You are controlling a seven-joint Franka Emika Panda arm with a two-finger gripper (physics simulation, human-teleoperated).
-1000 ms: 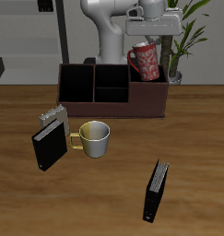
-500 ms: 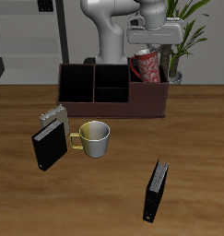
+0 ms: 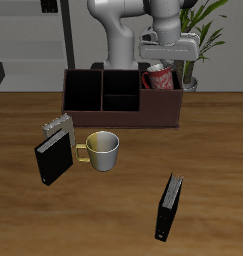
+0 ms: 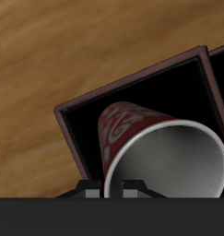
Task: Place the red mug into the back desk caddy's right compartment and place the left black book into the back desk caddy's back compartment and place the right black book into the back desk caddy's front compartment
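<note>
- Exterior view showed your gripper (image 3: 163,58) low over the back desk caddy (image 3: 121,98), directly above the right compartment (image 3: 161,98) with its reddish-brown walls.
- You had the red mug (image 3: 159,77) sitting partly inside that compartment; only its upper part rose above the caddy's wall, right under the gripper's body.
- Wrist view showed the mug (image 4: 155,152) tilted inside the compartment (image 4: 123,101), its white inside facing the camera and its red patterned side pointing down towards the compartment's dark floor.
- I could not tell whether your fingers were clamped on the mug or parted from it: the exterior view hid the fingertips behind the mug and the gripper's body, and the wrist view showed only both fingertips with the mug's rim between them.
- You had the right black book (image 3: 170,208) standing upright near the table's front edge, well apart from the caddy, its pale page edges showing.
- You had the left black book (image 3: 53,158) upright on the other side of the table (image 3: 121,225), just in front of a grey patterned book (image 3: 58,126) that stood touching or nearly touching it.
- A pale mug (image 3: 102,150) with a yellow handle stood just beside the left black book, the handle pointing towards it.
- The caddy's black-walled partitions (image 3: 103,90) at the other end held nothing that you could see.
- A potted plant (image 3: 198,40) stood behind the caddy, beside the robot's base.
</note>
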